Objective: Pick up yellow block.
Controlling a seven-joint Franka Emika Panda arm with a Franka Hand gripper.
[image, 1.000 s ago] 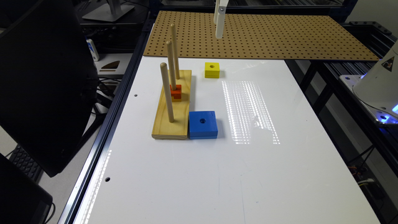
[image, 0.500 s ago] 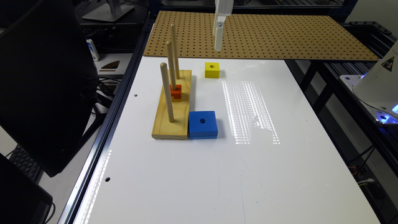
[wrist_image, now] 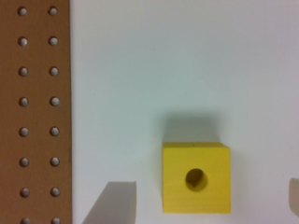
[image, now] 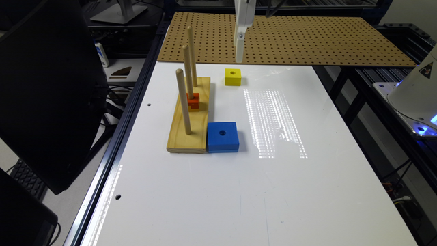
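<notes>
Wrist view: yellow block (wrist_image: 196, 178) between open end effector (wrist_image: 205, 198) fingers

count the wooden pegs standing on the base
3, in a row along the wooden base: near peg, middle peg with the orange block at its foot, and far peg.

**Bright overhead light, glare on white surface**

A striped glare patch is gleaming on the tabletop (image: 273, 177) in the exterior view. In the softly blurred wrist view, the yellow block (wrist_image: 196, 178) is casting a faint shadow toward 12 o'clock.
</notes>
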